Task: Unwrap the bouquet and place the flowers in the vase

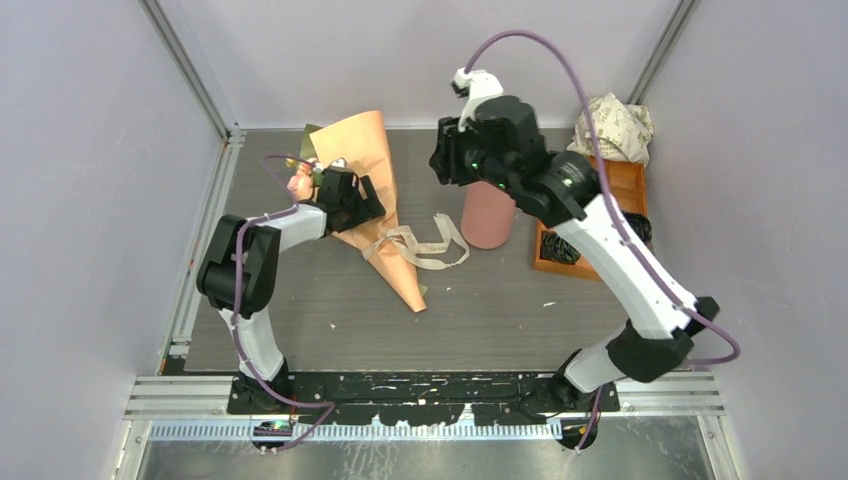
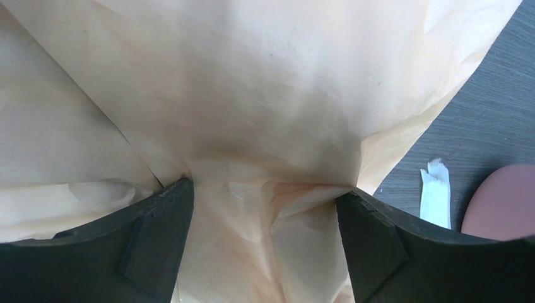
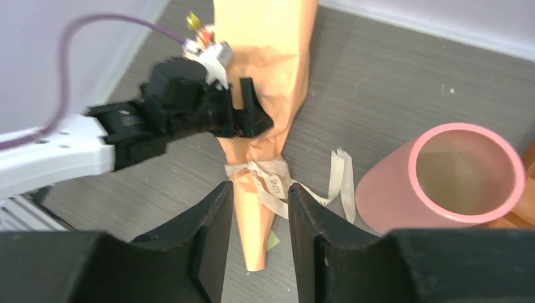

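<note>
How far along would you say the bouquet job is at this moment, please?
Done: nothing obvious; the bouquet lies wrapped, ribbon across it. In hand: left gripper sits on it, jaws open; right gripper empty. Left: unwrapping, then flowers into the empty vase.

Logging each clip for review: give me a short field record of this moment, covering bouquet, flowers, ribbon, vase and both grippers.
bouquet: lying on the table, paper cone not yet opened
flowers: wrapped; one pink rose peeks out at the left
ribbon: around the cone's narrow part, ends trailing loose
vase: upright, empty, right of the bouquet
left gripper: open, jaws astride the paper
right gripper: open, empty, raised near the vase
</note>
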Motion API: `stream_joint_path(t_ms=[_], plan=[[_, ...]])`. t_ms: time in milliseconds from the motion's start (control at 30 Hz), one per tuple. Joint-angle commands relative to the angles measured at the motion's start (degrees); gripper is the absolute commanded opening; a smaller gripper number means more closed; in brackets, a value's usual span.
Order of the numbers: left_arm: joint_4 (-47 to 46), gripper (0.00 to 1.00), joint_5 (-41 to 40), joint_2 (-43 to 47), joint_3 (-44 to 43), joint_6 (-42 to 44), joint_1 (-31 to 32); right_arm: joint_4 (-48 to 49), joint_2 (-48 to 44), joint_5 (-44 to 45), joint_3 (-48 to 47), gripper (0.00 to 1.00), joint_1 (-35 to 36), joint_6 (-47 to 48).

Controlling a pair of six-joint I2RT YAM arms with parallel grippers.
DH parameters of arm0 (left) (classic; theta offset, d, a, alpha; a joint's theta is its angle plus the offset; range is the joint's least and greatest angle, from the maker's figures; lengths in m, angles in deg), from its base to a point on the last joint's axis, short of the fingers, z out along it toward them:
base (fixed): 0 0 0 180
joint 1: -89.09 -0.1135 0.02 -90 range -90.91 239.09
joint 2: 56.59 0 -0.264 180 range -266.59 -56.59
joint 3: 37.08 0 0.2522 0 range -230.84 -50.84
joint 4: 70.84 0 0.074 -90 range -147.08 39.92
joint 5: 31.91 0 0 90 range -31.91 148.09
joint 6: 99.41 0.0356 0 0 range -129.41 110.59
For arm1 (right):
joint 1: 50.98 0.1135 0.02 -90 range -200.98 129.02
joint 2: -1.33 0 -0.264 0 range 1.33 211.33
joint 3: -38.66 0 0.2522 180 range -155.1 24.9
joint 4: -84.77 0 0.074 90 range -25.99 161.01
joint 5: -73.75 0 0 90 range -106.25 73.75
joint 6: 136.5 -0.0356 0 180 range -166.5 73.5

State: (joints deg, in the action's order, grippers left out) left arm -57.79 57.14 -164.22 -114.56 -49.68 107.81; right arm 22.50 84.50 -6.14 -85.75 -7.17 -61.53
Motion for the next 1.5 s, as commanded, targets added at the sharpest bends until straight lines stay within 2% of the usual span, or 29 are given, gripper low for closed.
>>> stream_joint_path(t_ms=[0,133,267,500,767,867,900,1000,1100,1467], plan=[[9.9,0.83,-1.2,5.3,1.2,1.4,-0.4,-1.6,5.5,0.1,5.4,0.46,0.2,-0.7],[13.7,0.83,-4.4,12.7,1.2,3.2,-0.4,4.9,6.5,-8.8,17.5,0.52,0.2,-3.9],[15.5,0.83,-6.9,19.2,2.2,4.3,-0.4,9.2,9.9,-11.5,23.0,0.55,0.3,-5.1],[16.0,0.83,-7.8,22.6,5.0,5.0,-0.4,14.1,16.7,-17.9,23.2,0.64,0.3,-6.3],[14.4,0.83,-6.1,20.7,5.5,4.0,-0.4,17.8,23.2,-19.3,20.9,0.65,0.1,-6.2],[14.1,0.83,-5.9,20.5,5.5,4.0,-0.4,18.1,25.9,-20.1,19.2,0.6,0.1,-6.3],[14.1,0.83,-5.9,20.4,5.5,4.0,-0.4,18.3,26.5,-19.6,18.7,0.54,0.0,-6.4],[13.8,0.83,-5.8,20.4,5.7,3.9,-0.4,19.3,26.7,-17.9,18.3,0.28,-0.1,-6.7],[12.7,0.83,-5.3,19.9,6.1,3.6,-0.4,18.5,25.9,-16.7,16.9,0.16,-0.2,-6.9],[7.9,0.83,-1.6,11.9,5.5,1.0,-0.4,15.4,16.1,-18.1,15.4,0.14,-0.2,-7.6]])
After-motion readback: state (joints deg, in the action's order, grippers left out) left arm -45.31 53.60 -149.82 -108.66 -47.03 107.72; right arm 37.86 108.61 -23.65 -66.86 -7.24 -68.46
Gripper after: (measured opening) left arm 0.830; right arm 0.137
